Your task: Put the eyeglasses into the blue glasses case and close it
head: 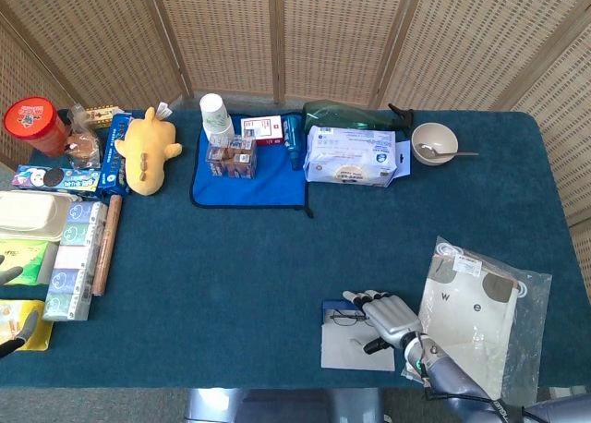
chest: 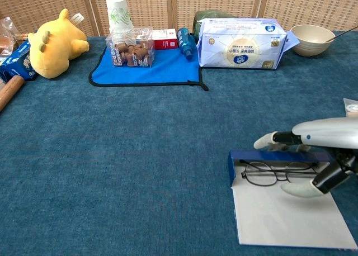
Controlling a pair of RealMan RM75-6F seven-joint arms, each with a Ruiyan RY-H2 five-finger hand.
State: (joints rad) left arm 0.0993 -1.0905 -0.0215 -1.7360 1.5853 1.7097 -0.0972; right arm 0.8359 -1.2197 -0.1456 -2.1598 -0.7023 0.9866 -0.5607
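One pair of eyeglasses (chest: 277, 172); one blue glasses case (chest: 263, 158), open. One yellow plush toy (head: 148, 149). One stack of paper cups (head: 215, 114). One bowl (head: 434, 143) with one spoon (head: 443, 151). One blue cloth (head: 251, 178). One wet-wipes pack (head: 351, 155). One rolling pin (head: 106, 244). One red-lidded jar (head: 32, 124).
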